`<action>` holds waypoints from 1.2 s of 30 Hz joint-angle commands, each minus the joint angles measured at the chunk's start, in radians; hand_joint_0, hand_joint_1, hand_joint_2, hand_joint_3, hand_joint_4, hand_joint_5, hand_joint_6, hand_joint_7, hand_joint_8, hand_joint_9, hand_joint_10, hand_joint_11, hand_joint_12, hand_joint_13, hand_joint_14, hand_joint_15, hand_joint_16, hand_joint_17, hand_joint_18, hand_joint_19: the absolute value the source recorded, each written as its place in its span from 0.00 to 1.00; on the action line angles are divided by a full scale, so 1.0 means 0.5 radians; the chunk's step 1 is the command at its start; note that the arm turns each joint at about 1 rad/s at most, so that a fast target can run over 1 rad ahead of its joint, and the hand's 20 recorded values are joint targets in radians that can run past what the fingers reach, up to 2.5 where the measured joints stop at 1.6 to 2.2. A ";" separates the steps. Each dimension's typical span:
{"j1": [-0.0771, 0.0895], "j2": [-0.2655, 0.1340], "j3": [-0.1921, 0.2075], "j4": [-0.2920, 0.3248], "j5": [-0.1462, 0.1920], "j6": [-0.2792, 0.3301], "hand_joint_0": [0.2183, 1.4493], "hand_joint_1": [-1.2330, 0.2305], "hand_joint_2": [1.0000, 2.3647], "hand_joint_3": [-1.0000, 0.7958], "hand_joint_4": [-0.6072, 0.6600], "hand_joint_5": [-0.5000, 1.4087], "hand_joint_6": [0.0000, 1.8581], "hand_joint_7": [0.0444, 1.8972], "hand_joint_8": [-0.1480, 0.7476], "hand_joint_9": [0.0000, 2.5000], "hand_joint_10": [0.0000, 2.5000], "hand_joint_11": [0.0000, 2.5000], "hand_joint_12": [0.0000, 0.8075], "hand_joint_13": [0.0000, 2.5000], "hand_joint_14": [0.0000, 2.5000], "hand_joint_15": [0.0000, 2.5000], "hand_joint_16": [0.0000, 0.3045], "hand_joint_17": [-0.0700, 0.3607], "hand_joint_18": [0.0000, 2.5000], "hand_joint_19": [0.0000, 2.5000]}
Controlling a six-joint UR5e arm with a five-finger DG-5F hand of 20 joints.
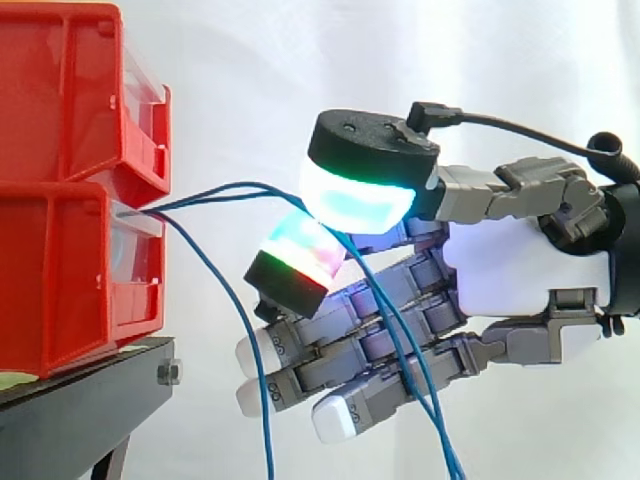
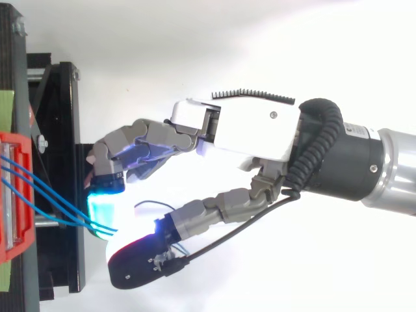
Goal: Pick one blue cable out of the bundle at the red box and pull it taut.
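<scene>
Side view: blue cables [image 1: 225,190] leave the gap between the stacked red bins [image 1: 60,290], arch rightward and pass between the glowing thumb pad [image 1: 360,200] and one raised finger pad [image 1: 295,258] of the hand [image 1: 520,270], which pinch them. Beyond the pinch, the cables hang slack across the other, straighter fingers. The bins stand on a black stand [image 1: 90,390] before a white curtain [image 1: 250,80].

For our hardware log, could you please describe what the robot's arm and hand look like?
The hand has a white shell over the palm and grey, segmented fingers. Their thick pads differ: one glows cyan and white, one is striped red and green, both with black backs, and the others are plain white. The arm is a silver tube ending in a black wrist collar.
</scene>
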 commanded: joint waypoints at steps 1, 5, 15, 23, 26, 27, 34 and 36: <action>0.000 0.000 0.000 0.000 0.000 -0.003 0.29 0.44 0.01 0.44 0.54 0.18 0.44 0.64 0.51 0.23 0.00 0.15 0.54 0.15 0.00 0.04 0.20 0.49 0.23 0.16; 0.000 0.000 0.000 0.000 0.003 0.000 0.29 0.44 0.01 0.46 0.53 0.18 0.42 0.67 0.50 0.23 0.00 0.16 0.54 0.15 0.00 0.04 0.20 0.49 0.23 0.16; 0.000 0.000 0.000 0.000 0.003 -0.003 0.32 0.33 0.01 0.43 0.55 0.16 0.44 0.67 0.48 0.22 0.01 0.19 0.49 0.15 0.00 0.04 0.18 0.44 0.23 0.16; 0.000 0.000 0.000 0.000 0.003 -0.006 0.30 0.34 0.01 0.41 0.51 0.18 0.43 0.71 0.45 0.24 0.00 0.18 0.49 0.16 0.00 0.05 0.17 0.44 0.23 0.16; 0.000 0.000 -0.003 0.000 0.003 -0.006 0.31 0.31 0.02 0.48 0.51 0.16 0.44 0.68 0.47 0.23 0.00 0.19 0.49 0.16 0.00 0.04 0.18 0.44 0.24 0.16; 0.000 0.000 0.000 0.000 0.003 -0.006 0.34 0.29 0.02 0.51 0.51 0.15 0.45 0.66 0.47 0.23 0.01 0.20 0.50 0.16 0.00 0.04 0.18 0.44 0.24 0.16; 0.000 0.000 -0.003 0.000 0.003 -0.006 0.34 0.31 0.00 0.29 0.56 0.17 0.45 0.66 0.47 0.23 0.00 0.20 0.49 0.16 0.00 0.04 0.17 0.44 0.24 0.16; 0.000 0.000 0.000 0.000 0.003 -0.006 0.33 0.33 0.00 0.29 0.55 0.18 0.44 0.68 0.46 0.25 0.01 0.19 0.48 0.17 0.00 0.04 0.17 0.44 0.25 0.16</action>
